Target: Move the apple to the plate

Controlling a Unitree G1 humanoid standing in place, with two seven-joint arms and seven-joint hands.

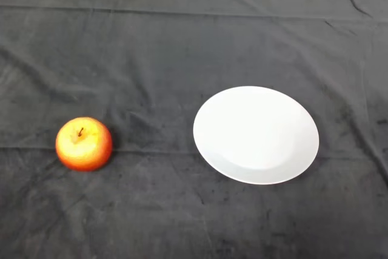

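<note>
A red and yellow apple (pixel 83 144) sits upright on the dark cloth at the left, its stem pointing up. A white round plate (pixel 256 134) lies on the cloth to the right of the middle, apart from the apple, with nothing on it.
The dark cloth (pixel 182 53) covers the whole table and has folds and creases across it. A pale strip of the table's far edge shows at the top right.
</note>
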